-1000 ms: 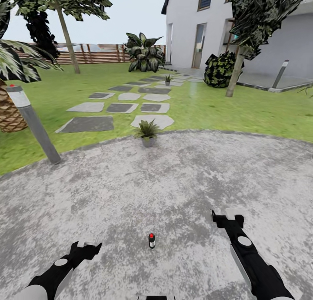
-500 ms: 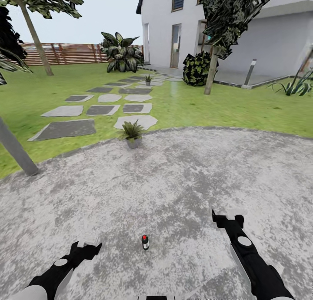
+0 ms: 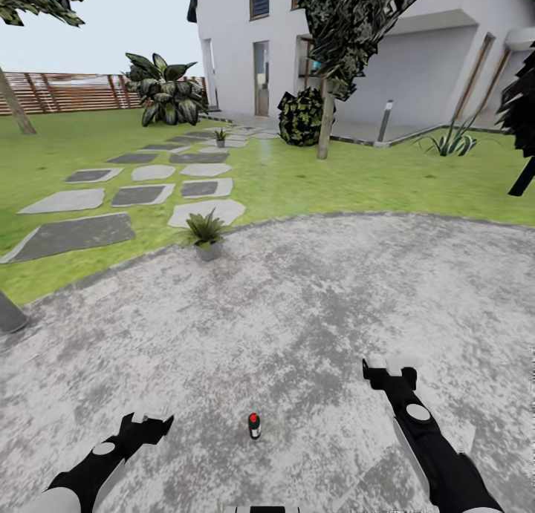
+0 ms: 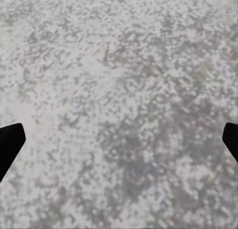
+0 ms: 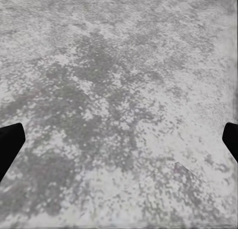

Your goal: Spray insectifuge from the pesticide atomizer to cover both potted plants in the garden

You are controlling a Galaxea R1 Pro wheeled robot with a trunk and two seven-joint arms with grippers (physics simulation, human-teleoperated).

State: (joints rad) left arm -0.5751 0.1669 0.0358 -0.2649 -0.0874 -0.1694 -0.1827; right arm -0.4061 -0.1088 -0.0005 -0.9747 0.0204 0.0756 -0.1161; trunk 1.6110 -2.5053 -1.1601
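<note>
I see the pesticide atomizer point(image 3: 254, 425) standing upright on the round grey paved patch point(image 3: 297, 305), low in the head view and just left of centre, its red top facing up. It sits between my two arms and touches neither. My left gripper point(image 3: 152, 422) is at the lower left of the frame, near the bottle; my right gripper point(image 3: 388, 370) is at the lower right, a little higher in the frame and further from it. In both wrist views the dark fingertips point(image 4: 10, 144) sit at opposite edges of the picture with bare paving between them, so both sets of jaws are spread wide and hold nothing; the right fingertips point(image 5: 10, 142) look the same.

One potted plant point(image 3: 204, 234) stands at the far rim of the paved patch, left of centre, where the paving meets the lawn point(image 3: 357, 179). The second potted plant point(image 3: 220, 136) is much further off, small, in the upper left part of the frame among the stepping stones point(image 3: 141, 194). Behind it are a big dark leafy bush point(image 3: 165, 90) and a brown slatted fence point(image 3: 67, 91). A white house point(image 3: 334, 45) fills the upper middle and right, with a tree point(image 3: 327, 67) in front of it. A grey post point(image 3: 10, 314) cuts the left edge.
</note>
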